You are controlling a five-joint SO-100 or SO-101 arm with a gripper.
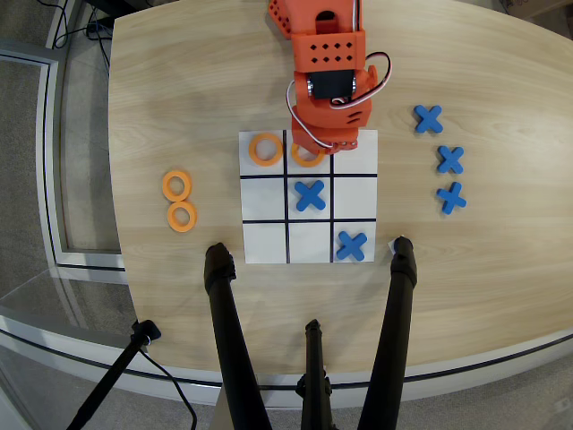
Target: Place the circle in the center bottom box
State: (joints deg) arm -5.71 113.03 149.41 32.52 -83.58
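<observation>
two rings [179, 202] left of grid sheet [309, 246], crosses [445, 159] right

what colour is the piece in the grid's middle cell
Blue: an X piece in the centre cell of the grid, clearest in the overhead view.

A pale wooden table [179, 81] carries a few loose pieces. On the left of the overhead view two orange rings [176, 185] lie touching each other, one just below the other. On the right three blue crosses [429, 118] sit in a loose column. Black tripod legs [231, 331] rise at the near edge, and a cable [166, 381] trails on the floor
</observation>
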